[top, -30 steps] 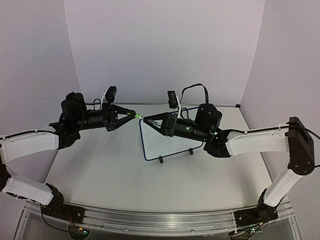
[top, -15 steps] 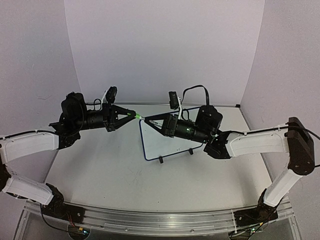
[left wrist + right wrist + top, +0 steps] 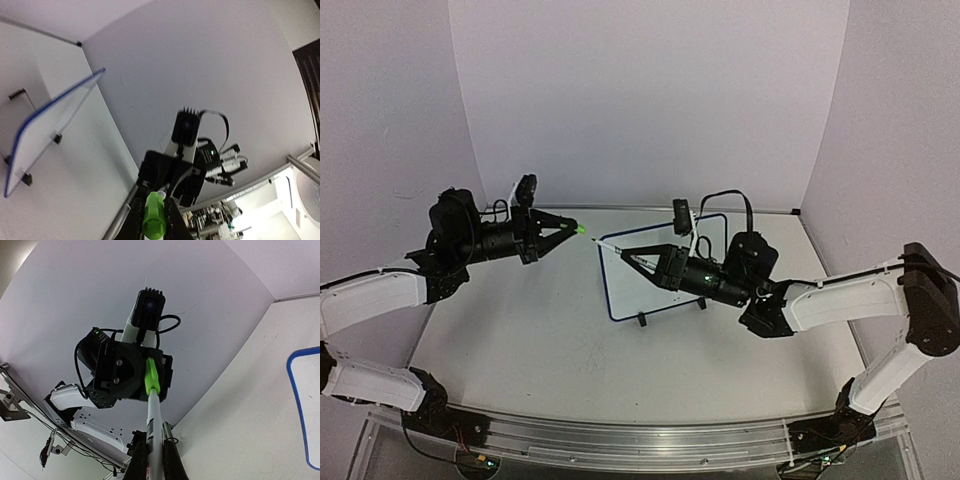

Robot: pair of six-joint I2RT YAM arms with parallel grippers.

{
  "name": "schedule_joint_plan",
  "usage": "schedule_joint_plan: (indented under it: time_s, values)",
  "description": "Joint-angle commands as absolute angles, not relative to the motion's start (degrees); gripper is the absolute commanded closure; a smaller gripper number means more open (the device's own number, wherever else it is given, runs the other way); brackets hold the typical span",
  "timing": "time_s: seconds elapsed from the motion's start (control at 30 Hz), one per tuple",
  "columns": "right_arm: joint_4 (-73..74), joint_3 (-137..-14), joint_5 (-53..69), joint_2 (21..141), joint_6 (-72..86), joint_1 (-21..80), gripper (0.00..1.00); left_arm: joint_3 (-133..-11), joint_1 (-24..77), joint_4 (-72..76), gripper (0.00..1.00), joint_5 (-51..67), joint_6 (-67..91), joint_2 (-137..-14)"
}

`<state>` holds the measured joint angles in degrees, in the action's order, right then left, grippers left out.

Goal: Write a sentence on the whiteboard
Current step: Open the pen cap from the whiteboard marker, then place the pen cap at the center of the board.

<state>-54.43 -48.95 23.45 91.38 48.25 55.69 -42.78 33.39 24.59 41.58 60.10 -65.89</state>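
Note:
The whiteboard [image 3: 632,292], white with a thin blue frame and black feet, stands at the table's middle, partly hidden by my right arm. No writing shows on its visible face. It also shows in the left wrist view [image 3: 47,125], and its corner in the right wrist view [image 3: 300,390]. My right gripper [image 3: 626,256] is shut on the white marker pen [image 3: 608,246], held in the air over the board and pointing left. My left gripper [image 3: 566,228] is shut on the green cap [image 3: 579,230], a small gap from the pen's tip. The cap [image 3: 154,220] sits between the left fingers.
White walls enclose the table on three sides. The board's black feet [image 3: 642,321] stand toward the near side. A metal rail [image 3: 620,440] runs along the near edge by the arm bases.
The grippers have drawn apart. The left moved left with the green cap, the right moved right with the pen, and a gap now shows between cap and tip.

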Motion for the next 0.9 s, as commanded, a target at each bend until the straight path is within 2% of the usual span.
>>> schedule_joint_plan:
  time_s: [0.0,0.3,0.57,0.87]
  values:
    - [-57.05,-43.7,20.16,85.52,48.31,54.46,1.0,-44.09,26.47,27.22,1.0,32.14,60.66,-60.92]
    - [-53.08,-40.38,19.45,79.55,45.28,54.36,1.0,-43.4,25.11,22.53,1.0,32.69,59.64,-61.88]
    - [-36.2,-40.43,19.8,72.82,37.04,50.14,1.0,-43.18,24.61,-7.88,1.0,24.84,41.66,-67.51]
    - [-31.36,-38.52,26.16,70.0,34.68,42.91,1.0,-42.54,24.61,-7.99,1.0,28.15,36.05,-81.51]
